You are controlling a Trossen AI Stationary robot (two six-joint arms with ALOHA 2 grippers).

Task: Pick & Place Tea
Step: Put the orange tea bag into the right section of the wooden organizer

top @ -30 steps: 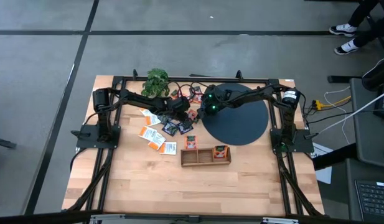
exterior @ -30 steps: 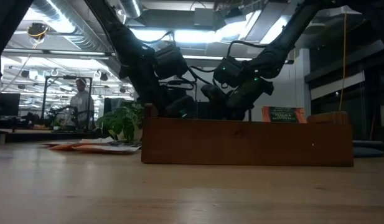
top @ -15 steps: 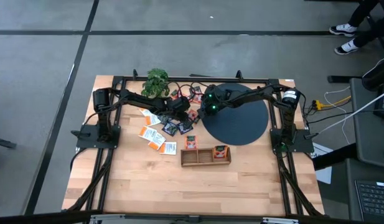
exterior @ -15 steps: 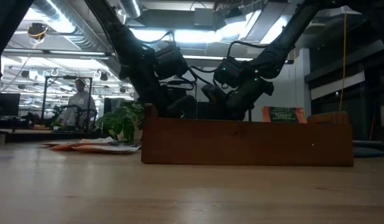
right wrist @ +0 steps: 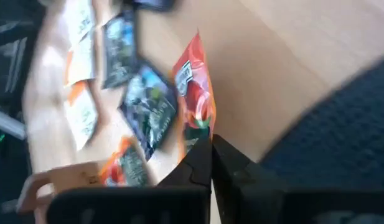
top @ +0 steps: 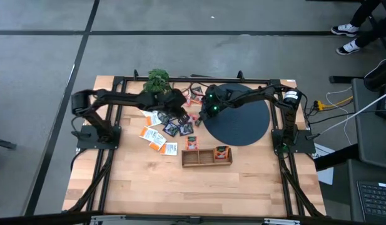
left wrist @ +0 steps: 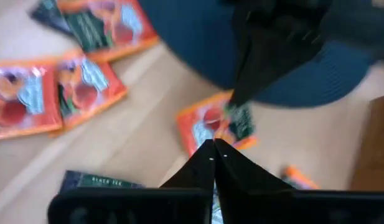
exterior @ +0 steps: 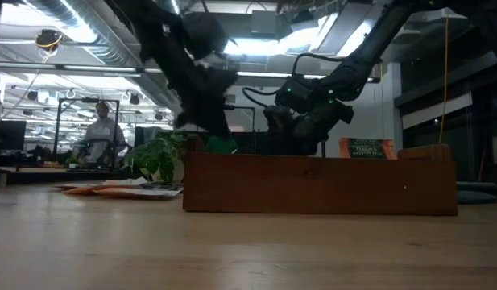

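Tea packets [top: 156, 134] lie scattered on the wooden table, left of the black disc [top: 243, 122]. My right gripper [right wrist: 210, 140] is low at the disc's left edge, shut on an orange-red packet [right wrist: 195, 81]. The high view shows this gripper [top: 201, 117] next to the disc. My left gripper [left wrist: 213, 146] hangs above the packets, shut, with nothing showing between its fingertips. In the high view it [top: 182, 114] is just left of the right gripper. A dark packet [left wrist: 92, 182] lies below it. My right gripper pinches the orange-red packet by its near edge [right wrist: 198, 132] between its two fingers. The fingers slant down from the table's right side. The packet stands tilted up from the fingertips. In the left wrist view the fingers [left wrist: 241, 93] meet the packet [left wrist: 207, 127] beside the disc's rim.
A long wooden tray [top: 206, 157] near the table's middle holds one packet. A small green plant [top: 157, 81] stands at the far edge, with cables beside it. In the low view the tray's wall [exterior: 312, 185] blocks the sight of the table behind it, and a person stands far off.
My left gripper has risen from the packets and has stayed shut. My right arm has kept its place at the disc's edge.
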